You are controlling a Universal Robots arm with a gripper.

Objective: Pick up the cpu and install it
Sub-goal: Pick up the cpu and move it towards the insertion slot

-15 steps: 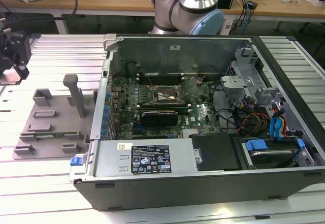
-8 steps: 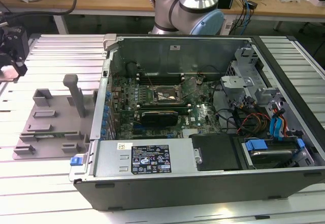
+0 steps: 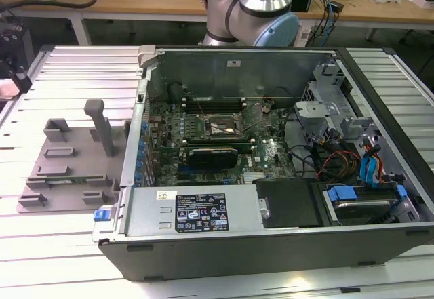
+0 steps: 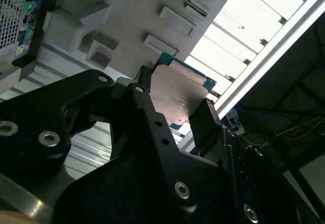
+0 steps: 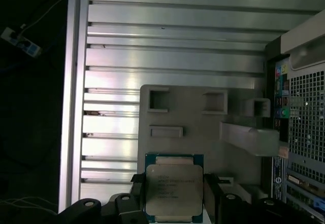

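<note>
The cpu sits between the two black fingers of the gripper, which are clamped against two opposite edges of the chip. Its silver-grey metal top faces the camera in both wrist views, with the green board edge showing around it. In the first wrist view it hangs over the near edge of a grey plastic plate with raised blocks and a tall post. How far above the plate the chip is cannot be told.

The plate lies on a table of aluminium slats. Just beside it is an open computer case, whose perforated back wall and coloured ports show in the first wrist view.

In the exterior view the plate lies at the exterior view's left of the case. Inside the case, the dark square socket on the green board is well apart from the plate.
</note>
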